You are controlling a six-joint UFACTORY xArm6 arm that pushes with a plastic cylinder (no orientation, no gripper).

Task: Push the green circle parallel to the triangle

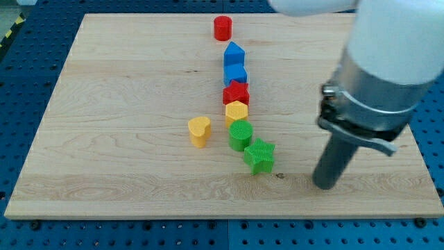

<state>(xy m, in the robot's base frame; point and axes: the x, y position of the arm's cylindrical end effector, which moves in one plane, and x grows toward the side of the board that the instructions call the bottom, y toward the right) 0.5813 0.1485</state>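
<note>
- The green circle stands near the middle of the wooden board, well to the view's left of my tip and somewhat nearer the view's top.
- It is the lower end of a column of blocks running toward the view's top, all of them on my tip's left side.
- The blue triangle-like block – a peaked shape, as far as I can make out – sits high in that column, far up and left from my tip, with three blocks' worth of column between it and the green circle's level.
- Just above the green circle, touching it, is a yellow hexagon; above that a red star, then a blue cube under the triangle.
- A red cylinder stands apart at the view's top, the block farthest from my tip.
- A green star lies just below-right of the green circle, touching or nearly so – it is the block nearest my tip, a short gap to my tip's left.
- A yellow heart stands alone left of the green circle, beyond it from my tip.
- My tip rests on bare board touching no block; there is no claw here to open or close, only the dark rod.
</note>
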